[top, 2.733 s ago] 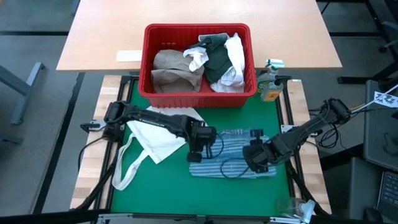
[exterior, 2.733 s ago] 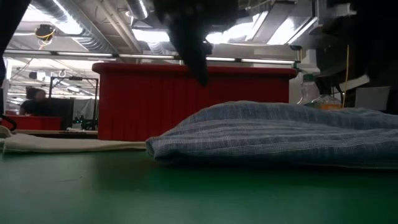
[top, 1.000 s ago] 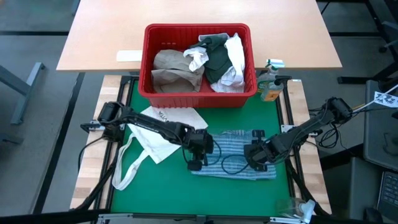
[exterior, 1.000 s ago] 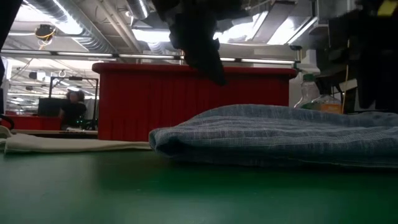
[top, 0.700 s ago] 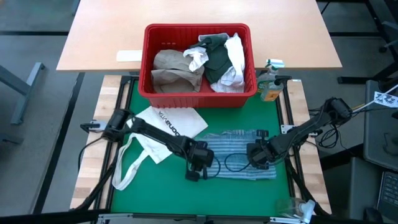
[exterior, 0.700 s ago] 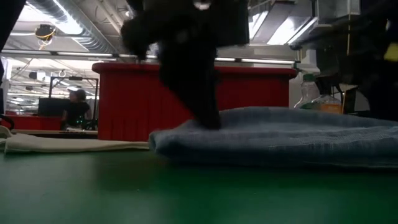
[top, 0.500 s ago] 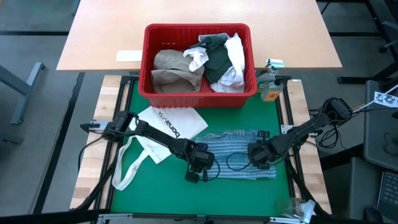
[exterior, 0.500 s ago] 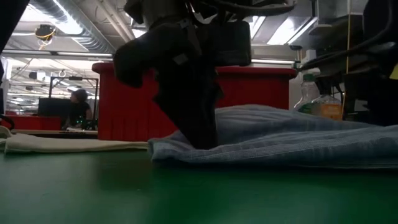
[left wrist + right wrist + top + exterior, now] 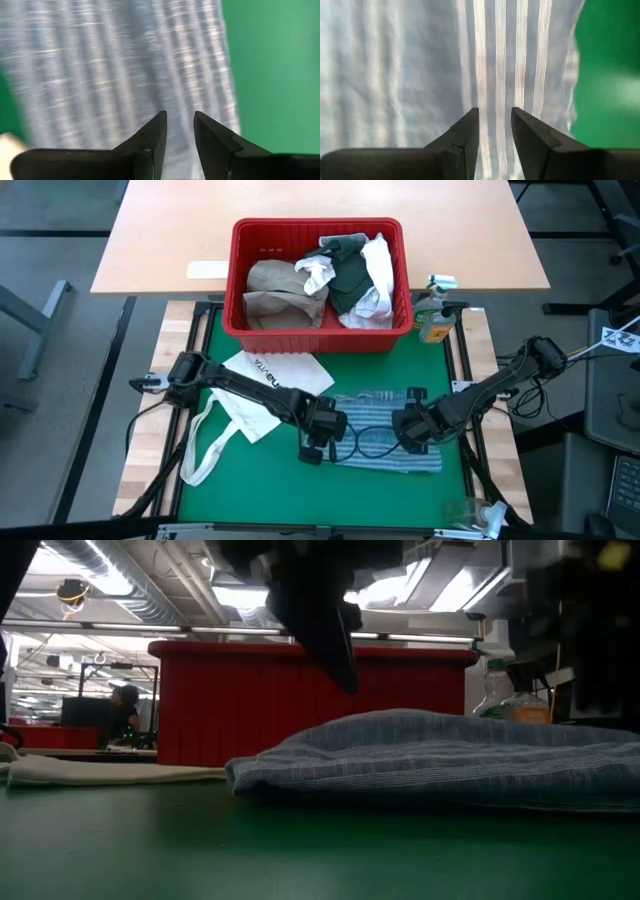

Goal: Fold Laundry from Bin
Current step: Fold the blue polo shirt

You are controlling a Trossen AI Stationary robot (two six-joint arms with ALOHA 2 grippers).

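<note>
On the green mat, the folded blue-striped cloth lies at six o'clock from the red bin. The left gripper hovers over its nine-o'clock end, the right gripper over its three-o'clock end; both have fingers slightly parted, gripping nothing.

Both grippers over blue-striped cloth

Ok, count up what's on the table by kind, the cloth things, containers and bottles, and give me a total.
Garments in the bin: 3, tan shirt, white shirt, dark top
Garments on the mat: 1, blue-striped cloth
Bags: 1, white tote bag
Bins: 1, red bin
Bottles: 2, bottles
Total: 8
</note>
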